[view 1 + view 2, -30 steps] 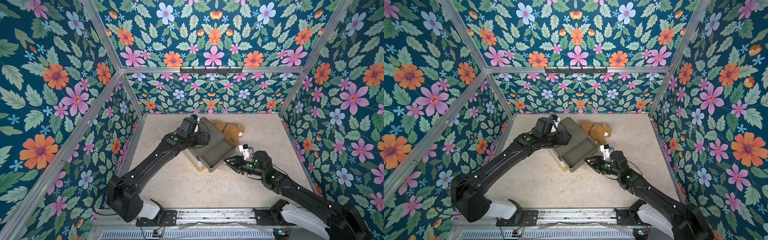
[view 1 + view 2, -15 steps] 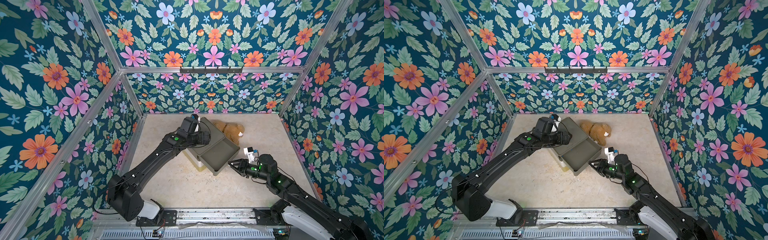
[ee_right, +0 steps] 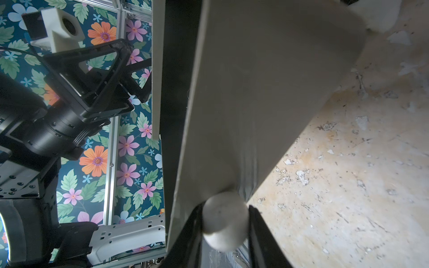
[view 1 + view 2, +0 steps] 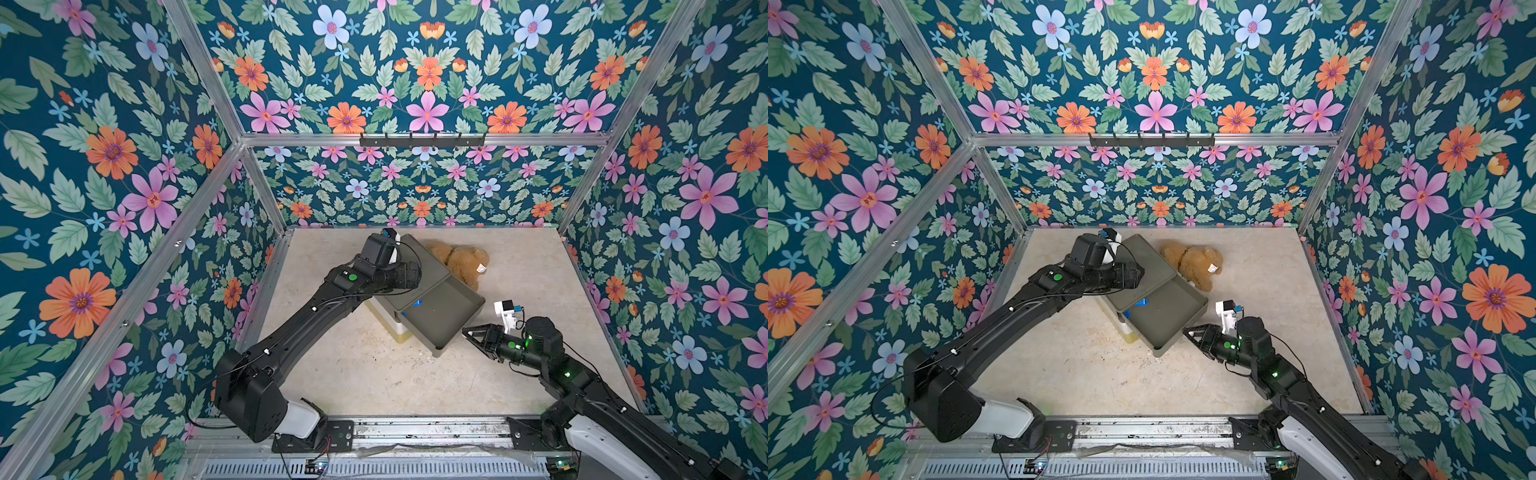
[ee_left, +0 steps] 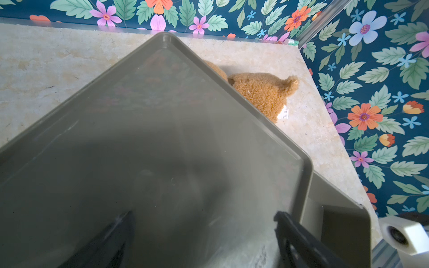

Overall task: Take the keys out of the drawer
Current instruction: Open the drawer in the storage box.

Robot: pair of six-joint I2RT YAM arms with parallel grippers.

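A small cabinet with an olive-grey top (image 4: 424, 257) stands mid-table. Its olive drawer (image 4: 446, 322) is pulled out toward the front right. Of the keys, blue tags (image 4: 417, 302) (image 4: 1140, 302) show at the drawer's inner end, partly under the cabinet top; the rest of the keys are hidden. My right gripper (image 3: 225, 210) (image 4: 466, 331) is shut on the drawer's round pale knob (image 3: 224, 222). My left gripper (image 5: 202, 219) is open and hovers just over the cabinet top (image 5: 162, 139), nothing between its fingers.
A brown teddy bear (image 4: 459, 262) (image 5: 262, 90) lies on the beige tabletop just behind the cabinet. A black hook rail (image 4: 422, 140) hangs on the back wall. Flowered walls close in three sides. Bare tabletop (image 4: 353, 365) lies in front of the cabinet.
My right gripper has moved toward the front right with the knob, and the drawer has slid further out. The left arm has stayed on the cabinet top.
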